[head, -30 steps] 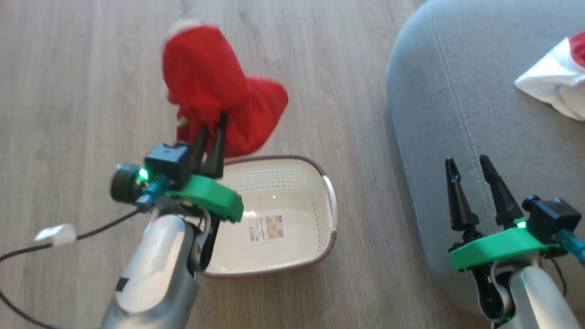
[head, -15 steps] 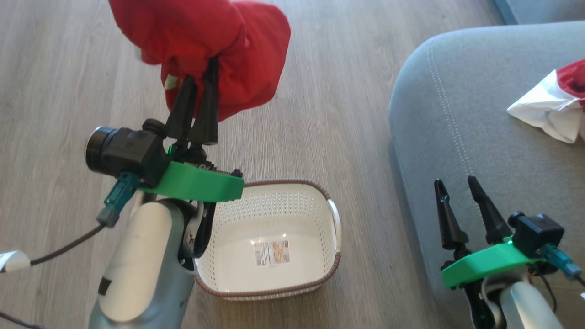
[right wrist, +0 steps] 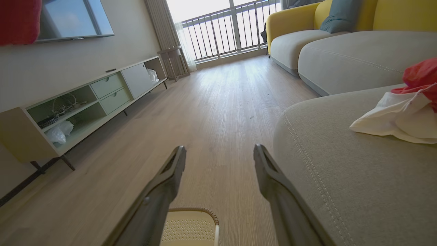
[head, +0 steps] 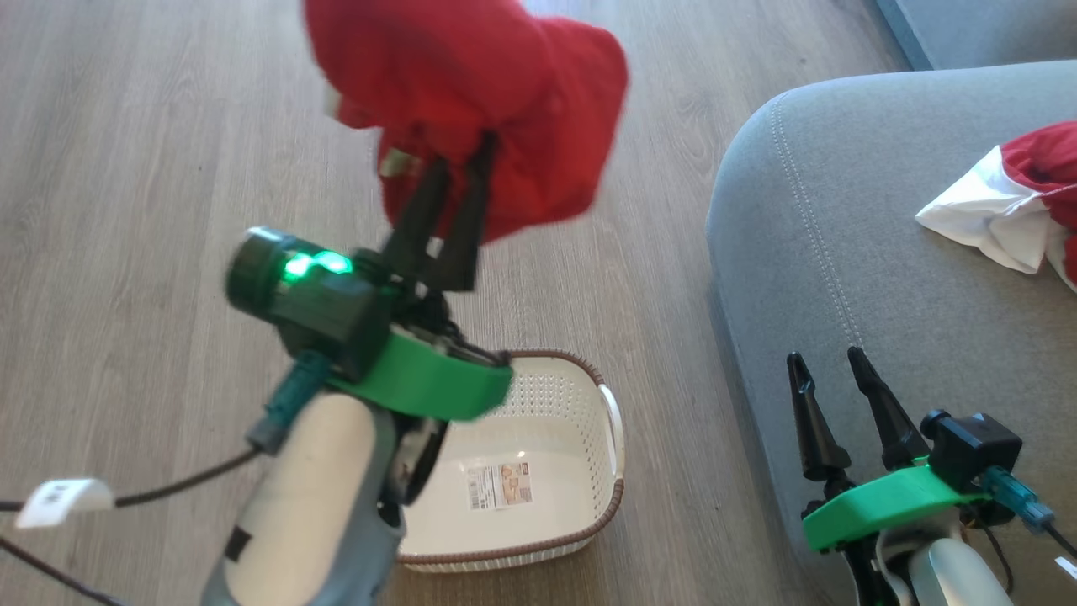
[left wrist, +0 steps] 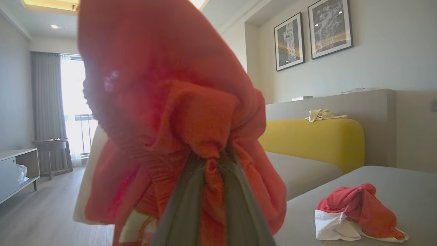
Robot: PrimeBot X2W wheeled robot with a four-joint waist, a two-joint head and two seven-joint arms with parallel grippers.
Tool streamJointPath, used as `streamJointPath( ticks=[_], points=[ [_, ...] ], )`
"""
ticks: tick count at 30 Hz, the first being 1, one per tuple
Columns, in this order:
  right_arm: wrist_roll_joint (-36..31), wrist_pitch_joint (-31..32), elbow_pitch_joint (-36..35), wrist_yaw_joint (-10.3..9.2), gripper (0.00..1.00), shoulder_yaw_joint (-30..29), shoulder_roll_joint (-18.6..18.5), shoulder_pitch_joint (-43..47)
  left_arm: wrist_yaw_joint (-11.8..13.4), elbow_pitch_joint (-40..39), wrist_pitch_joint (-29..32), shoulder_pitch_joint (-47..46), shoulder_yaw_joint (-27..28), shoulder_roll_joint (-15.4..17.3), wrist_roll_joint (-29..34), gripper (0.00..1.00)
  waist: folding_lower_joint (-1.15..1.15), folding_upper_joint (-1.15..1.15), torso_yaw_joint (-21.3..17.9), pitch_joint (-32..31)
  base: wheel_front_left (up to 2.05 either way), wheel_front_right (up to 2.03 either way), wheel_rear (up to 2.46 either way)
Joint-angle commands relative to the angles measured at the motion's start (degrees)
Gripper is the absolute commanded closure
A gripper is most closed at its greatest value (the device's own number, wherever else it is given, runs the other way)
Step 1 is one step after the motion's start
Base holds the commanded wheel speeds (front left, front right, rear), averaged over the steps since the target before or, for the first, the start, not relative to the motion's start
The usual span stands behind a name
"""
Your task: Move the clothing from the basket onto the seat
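- Far left: a dark cable [head: 177,484] with a white tag [head: 63,497] trails across the wood floor [head: 126,210]. The floor runs plain from there to the upper left edge.
- Left gripper [head: 463,160]: raised high above the floor, with its two dark fingers pressed together on a bunched fold of the red garment [head: 471,76]. The left wrist view shows the pinch close up, with cloth squeezed between the fingers.
- Red garment: hangs in the air as a loose bundle around and above the fingertips. Its top is cut by the upper edge of the head view, and it is clear of both floor and basket.
- Basket [head: 589,396]: stands on the floor, lower in the head view than the garment, brown rim up, with a label [head: 501,486] on its bottom. The left forearm covers its left rim.
- Gap: a band of floor runs between the basket's right handle [head: 612,421] and the seat's rounded edge.
- Seat [head: 883,278]: a grey cushion to the right, with a stitched seam following its left edge. Broad plain fabric lies between that edge and the garment on it.
- Right gripper [head: 824,355]: low at the seat's near left edge, fingers spread apart with nothing between them.
- Red-and-white garment [head: 993,219]: crumpled on the seat at the far right, well in from the seam.
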Motion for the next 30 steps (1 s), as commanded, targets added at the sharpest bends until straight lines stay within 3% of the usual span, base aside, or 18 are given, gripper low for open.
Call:
streamJointPath(
  ticks=[1,13,30],
  points=[
    [-0.3,0.0,-1.9,-0.02,0.0,1.5,-0.1,-1.1,-0.6,-1.7,-0.3,-0.9,0.5,0.5,0.5,1.0,0.01,0.0,-0.1,0.0,0.0,0.0,0.0],
    [-0.5,0.0,-2.6,-0.02,0.0,1.2,-0.2,-0.4,-1.4,0.4,-0.3,0.2,-8.7,0.5,-0.3,1.0,0.01,0.0,-0.3,0.6,0.0,0.0,0.0],
    [-1.1,0.0,-3.8,-0.02,0.0,0.7,-1.9,0.7,-0.3,0.1,-0.3,0.0,-9.4,0.5,-0.9,1.0,0.01,0.0,-0.6,1.2,0.0,0.0,0.0]
  ],
)
